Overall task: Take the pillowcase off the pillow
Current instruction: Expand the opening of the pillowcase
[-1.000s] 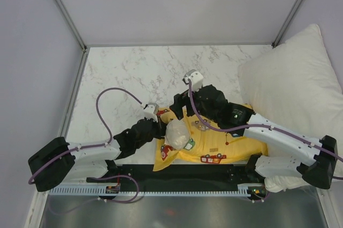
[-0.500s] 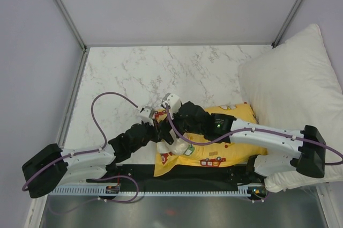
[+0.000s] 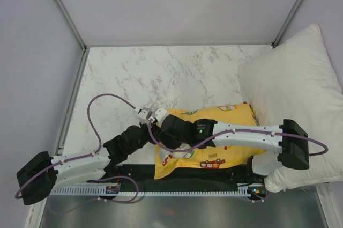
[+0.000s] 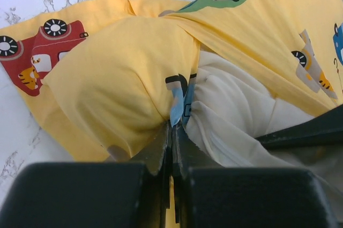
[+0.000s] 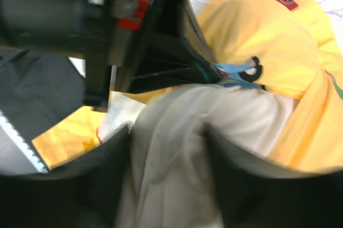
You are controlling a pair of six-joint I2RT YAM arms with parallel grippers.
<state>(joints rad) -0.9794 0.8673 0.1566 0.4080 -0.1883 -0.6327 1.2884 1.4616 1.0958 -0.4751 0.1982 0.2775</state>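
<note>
The yellow pillowcase [image 3: 225,118], printed with cartoon vehicles, lies near the table's front edge under my right arm. My left gripper [image 4: 174,126] is shut on a bunched fold of the pillowcase [image 4: 118,72] at its open end. The cream pillow [image 4: 236,110] bulges out of that opening. In the right wrist view my right gripper [image 5: 167,131] straddles the pillow [image 5: 171,174]; its cloth fills the gap and presses against both fingers [image 5: 86,179]. From above, both grippers meet at the case's left end: left gripper [image 3: 154,129], right gripper [image 3: 170,134].
A much larger white pillow [image 3: 295,88] rests against the right wall. The marble table [image 3: 161,72] stretches back to the enclosure walls. A black mat [image 3: 187,177] runs along the near edge between the arm bases. Purple cables loop over both arms.
My right arm swung down and toward the front edge from above the case onto the exposed pillow end and is closing round it. The left gripper barely moved, still gripping the pillowcase.
</note>
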